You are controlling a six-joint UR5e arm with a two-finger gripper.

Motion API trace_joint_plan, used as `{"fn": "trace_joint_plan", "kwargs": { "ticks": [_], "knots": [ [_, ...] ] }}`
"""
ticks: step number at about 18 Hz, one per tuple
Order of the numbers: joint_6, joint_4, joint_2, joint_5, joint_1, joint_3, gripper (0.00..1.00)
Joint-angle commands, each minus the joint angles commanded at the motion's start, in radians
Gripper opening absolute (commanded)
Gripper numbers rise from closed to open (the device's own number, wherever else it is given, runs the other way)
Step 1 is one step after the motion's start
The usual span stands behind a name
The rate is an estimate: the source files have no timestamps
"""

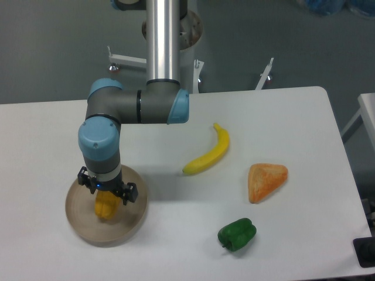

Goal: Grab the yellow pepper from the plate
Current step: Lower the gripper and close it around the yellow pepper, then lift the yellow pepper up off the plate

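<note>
Nearest me, the green pepper [237, 233] lies on the desk [176, 246]. I see the yellow pepper [106, 206] on the plate [82, 225], directly under the pincer [107, 198]; its jaws are open. Beyond: orange wedge [266, 180], banana [207, 154].

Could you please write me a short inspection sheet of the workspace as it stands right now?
Surface: white table, no spills seen.
Job's things: yellow pepper lies on the beige plate at the table's front left, its top hidden under the gripper.
Clutter: banana mid-table; orange wedge to its right; green pepper near the front edge; all apart from each other.
Grippers: gripper directly over the yellow pepper; fingers open.
Cables: nothing seen.
Surroundings: grey floor; white frame brackets behind the table.
</note>
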Motion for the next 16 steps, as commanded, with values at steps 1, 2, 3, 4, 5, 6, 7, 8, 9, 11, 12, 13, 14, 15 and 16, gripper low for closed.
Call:
{"fn": "trace_joint_plan", "kwargs": {
  "ticks": [1, 2, 3, 4, 5, 6, 7, 8, 9, 11, 12, 13, 14, 15, 16],
  "knots": [
    [0.000, -0.002, -0.003, 0.002, 0.000, 0.000, 0.99],
    [0.002, 0.000, -0.008, 0.011, 0.000, -0.003, 0.87],
    [0.008, 0.002, -0.008, 0.020, 0.000, 0.003, 0.64],
    [0.020, 0.000, -0.005, 0.018, 0.000, 0.005, 0.49],
    [0.029, 0.000, -0.003, 0.018, 0.000, 0.000, 0.38],
    [0.031, 0.000, -0.002, 0.017, 0.000, 0.000, 0.36],
    [0.031, -0.002, -0.002, 0.015, 0.000, 0.002, 0.35],
    [0.032, -0.002, -0.002, 0.017, 0.000, 0.000, 0.31],
    [0.032, -0.002, 0.000, 0.015, 0.000, 0.000, 0.30],
    [0.034, -0.002, 0.001, 0.015, 0.000, 0.003, 0.28],
    [0.034, -0.006, 0.002, 0.014, 0.003, 0.011, 0.28],
    [0.035, -0.006, 0.009, 0.014, 0.003, 0.011, 0.27],
    [0.041, -0.009, 0.014, 0.015, 0.008, 0.014, 0.26],
    [0.058, -0.017, 0.027, 0.020, 0.014, 0.018, 0.26],
    [0.084, -0.018, 0.041, 0.023, 0.020, 0.015, 0.26]
  ]
}}
